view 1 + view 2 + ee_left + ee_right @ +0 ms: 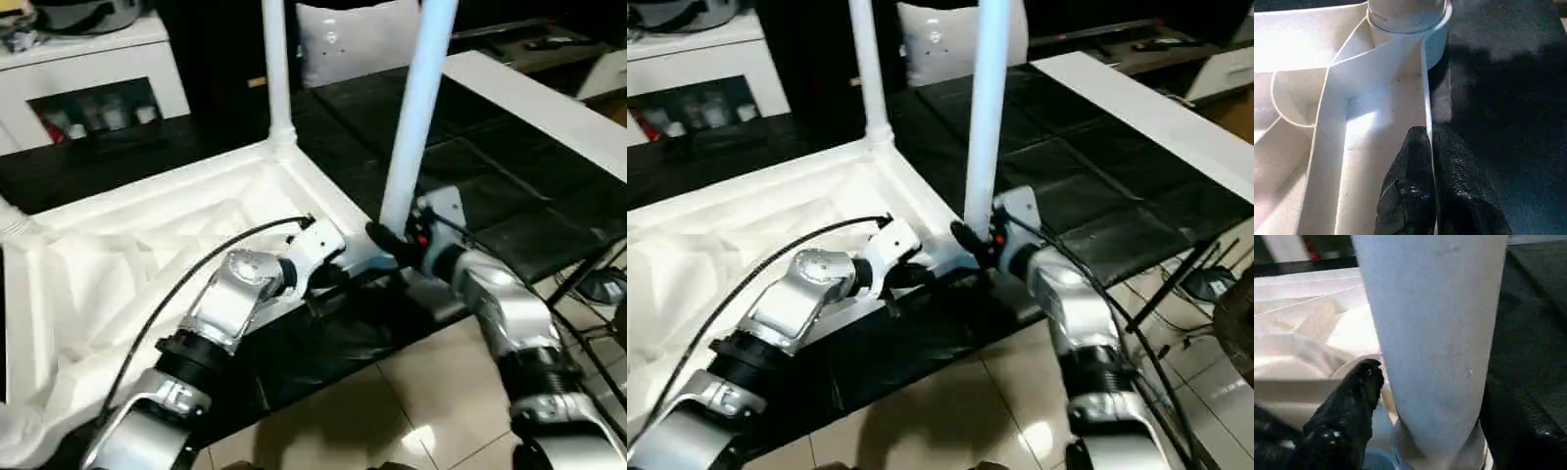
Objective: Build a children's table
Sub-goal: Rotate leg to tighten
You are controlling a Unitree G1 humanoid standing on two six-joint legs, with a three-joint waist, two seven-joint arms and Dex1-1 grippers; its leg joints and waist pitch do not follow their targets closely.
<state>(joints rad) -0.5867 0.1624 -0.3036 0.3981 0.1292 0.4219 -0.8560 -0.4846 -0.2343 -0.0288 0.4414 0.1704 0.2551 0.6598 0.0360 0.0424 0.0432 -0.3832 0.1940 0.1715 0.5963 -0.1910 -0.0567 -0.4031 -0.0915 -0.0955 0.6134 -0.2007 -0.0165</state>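
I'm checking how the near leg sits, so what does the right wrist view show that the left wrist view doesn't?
Right wrist view alone: the near leg's wide shaft rising from its socket, a black finger of the right gripper on each side of it. Left wrist view alone: the left gripper shut on the table top's thin edge wall, with the socket collar seen from along the rim. Both share the white ribbed underside and the dark mat beside it.

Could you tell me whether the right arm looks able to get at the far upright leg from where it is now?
Probably not directly: the near leg stands right at the right end effector, between it and the far leg at the tabletop's farther corner.
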